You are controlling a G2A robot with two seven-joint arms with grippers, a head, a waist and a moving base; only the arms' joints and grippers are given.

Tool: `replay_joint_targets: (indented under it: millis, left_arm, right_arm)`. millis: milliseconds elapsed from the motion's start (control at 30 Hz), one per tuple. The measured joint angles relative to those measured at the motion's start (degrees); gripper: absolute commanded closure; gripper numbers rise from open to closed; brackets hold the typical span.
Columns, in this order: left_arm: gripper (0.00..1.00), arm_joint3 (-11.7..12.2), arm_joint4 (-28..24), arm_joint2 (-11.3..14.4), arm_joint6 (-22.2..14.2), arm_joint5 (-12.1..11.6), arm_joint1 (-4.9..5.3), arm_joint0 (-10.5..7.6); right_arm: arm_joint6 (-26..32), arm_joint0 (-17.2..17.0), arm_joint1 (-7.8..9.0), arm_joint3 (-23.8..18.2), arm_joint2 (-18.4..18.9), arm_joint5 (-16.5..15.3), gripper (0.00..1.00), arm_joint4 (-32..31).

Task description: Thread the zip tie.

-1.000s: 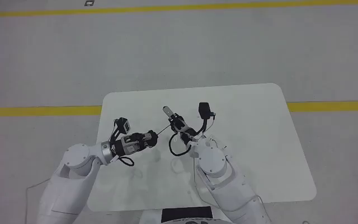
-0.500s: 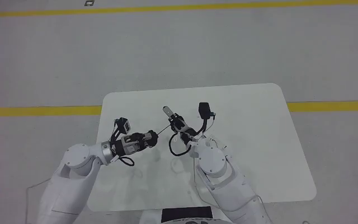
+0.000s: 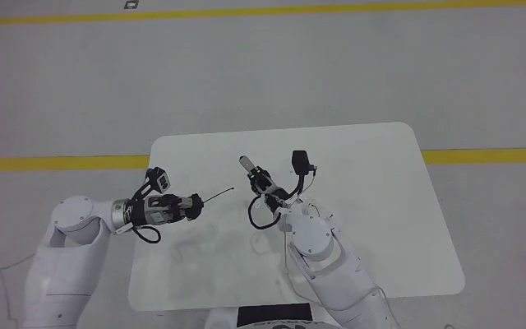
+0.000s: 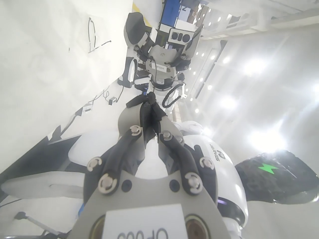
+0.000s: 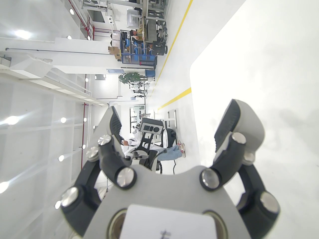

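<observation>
Zip tie [image 3: 218,195], thin and dark, sticks out of the left gripper [image 3: 196,205], which is pinched tight on one end of it. The strap runs straight out above the white surface [image 3: 370,214], over the left-hand part of it, and its free tip points toward the right arm, near it but with a clear gap between them. The left wrist view shows the two fingers drawn together on a black piece at their tips; how much of the strap lies inside the grip cannot be told. The right gripper [image 5: 174,108] is spread wide with nothing between its dark pads, and it hangs over the middle of the surface, aimed toward the far edge. The two grippers are apart, the left one nearer the surface's left edge. A yellow floor stripe [image 3: 74,162] runs past the surface on both sides
</observation>
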Motion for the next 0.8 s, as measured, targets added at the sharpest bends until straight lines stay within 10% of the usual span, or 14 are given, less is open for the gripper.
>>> replay_joint_targets:
  millis: [400, 800]
  left_arm:
    - [1.00, 0.0, 0.1, 0.0, 0.1, 0.0, -0.01, 0.04]
    - [1.00, 0.0, 0.1, 0.0, 0.1, 0.0, -0.01, 0.04]
  right_arm:
    - [2.1, 0.0, 0.32, 0.0, 1.9, -0.4, 0.00, 2.1]
    - [25.7, -3.1, 3.85, -1.7, 15.0, -0.4, 0.00, 8.5]
